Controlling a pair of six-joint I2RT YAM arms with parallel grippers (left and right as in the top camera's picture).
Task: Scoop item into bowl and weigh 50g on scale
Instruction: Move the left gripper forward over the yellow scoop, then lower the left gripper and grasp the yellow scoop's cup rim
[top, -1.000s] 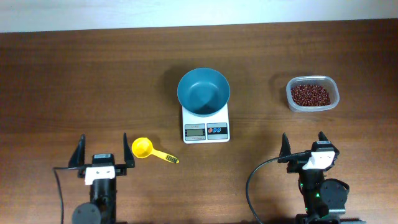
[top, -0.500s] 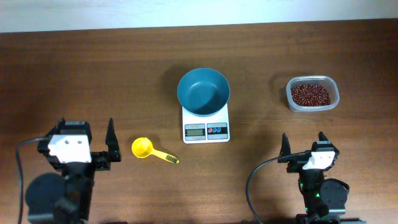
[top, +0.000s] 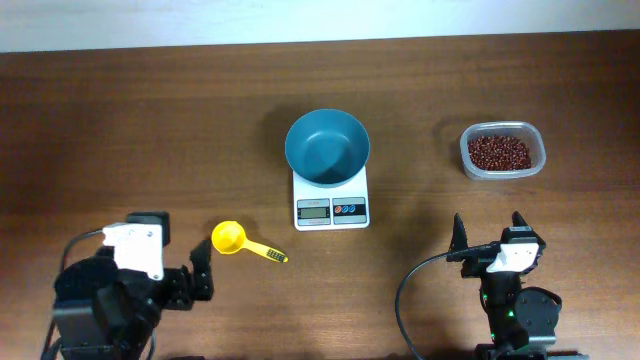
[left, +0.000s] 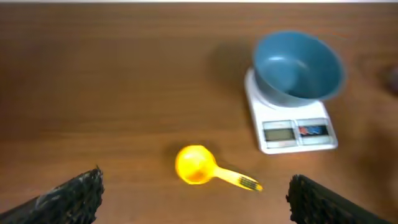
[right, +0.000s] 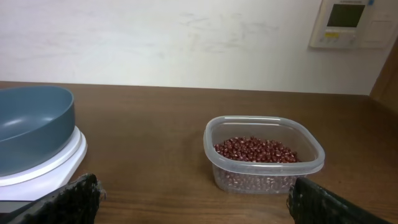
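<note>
Wooden table (top: 150, 130) bears the scale (top: 331, 208) (display unreadable); both pairs of jaws stand apart, partly cropped.

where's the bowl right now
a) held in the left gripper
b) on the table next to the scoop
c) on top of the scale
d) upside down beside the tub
c: the bowl sits upright and empty on the scale, while the beans lie in the tub off to one side.
</note>
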